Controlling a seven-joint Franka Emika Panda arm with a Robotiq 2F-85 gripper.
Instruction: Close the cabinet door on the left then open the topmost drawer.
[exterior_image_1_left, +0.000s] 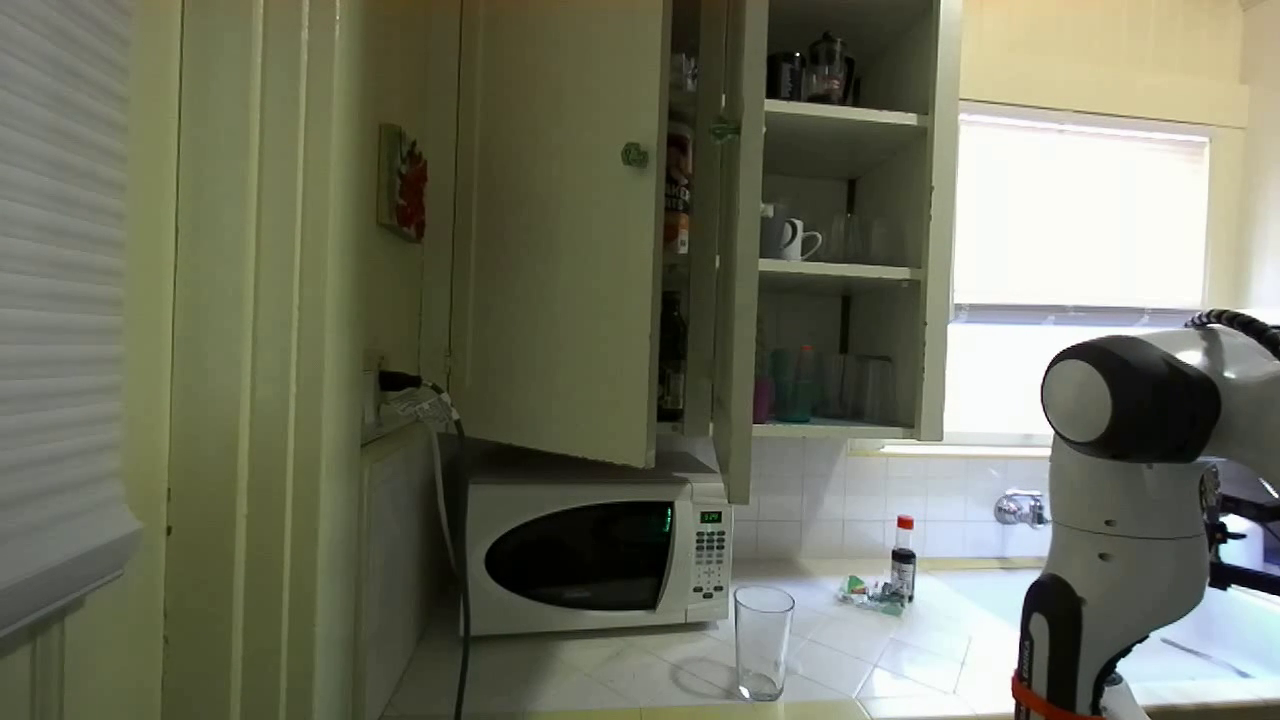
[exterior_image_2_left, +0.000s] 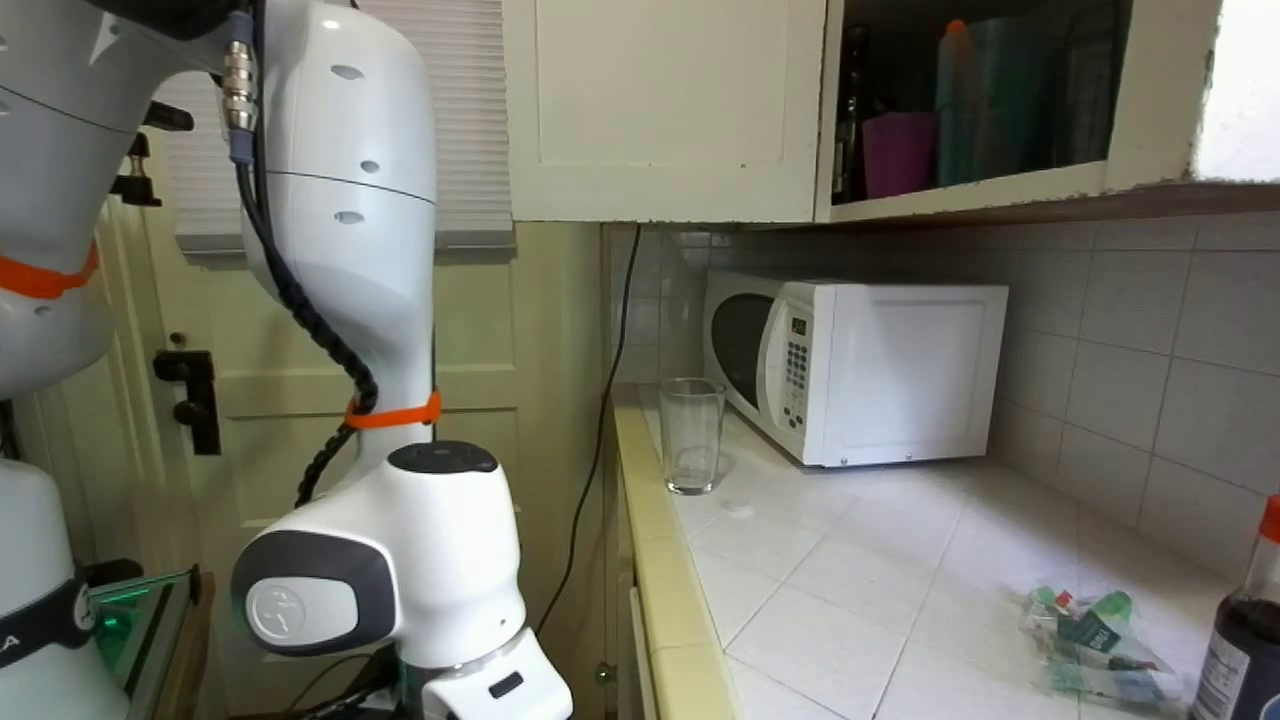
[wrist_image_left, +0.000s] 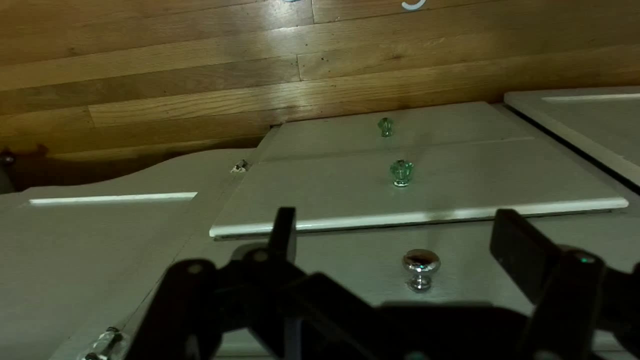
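Above the white microwave (exterior_image_1_left: 590, 560), in an exterior view, the left door (exterior_image_1_left: 560, 230) hangs partly open. I guess that this is the door to close, and that job does not look done. It is flat and should swing with a gentle push near its free edge, by the green knob (exterior_image_1_left: 635, 155). The next door (exterior_image_1_left: 740, 300) stands wide open. The arm (exterior_image_1_left: 1110, 520) comes in at the side, and its low end is cut off. A drinking glass (exterior_image_1_left: 765, 645) stands on the counter (exterior_image_1_left: 880, 650); it could break, so bumps would be bad.

Along the counter, in an exterior view, the white wrist (exterior_image_2_left: 455, 560) hangs low beside the edge. A small knob (exterior_image_2_left: 605, 673) shows below, but I cannot tell what it opens.

Low down, in the wrist view, the floor (wrist_image_left: 200, 45) is at the top. The gripper (wrist_image_left: 395, 232) has its jaws spread wide, pinching nothing. A metal knob (wrist_image_left: 421, 265) shows in the gap, touching neither side that I can see, and nearer the finger (wrist_image_left: 520, 255) on the right of this view. It sits on the drawer (wrist_image_left: 370, 255) that I take to be the topmost one, and the front looks closed. Opening it seems to be the step in hand. The metal knob is hard, round and shiny, so it may slip. It is best held by its thin neck, under the fat head. The drawer may be heavy or may stick, so a slow, straight pull should work best.
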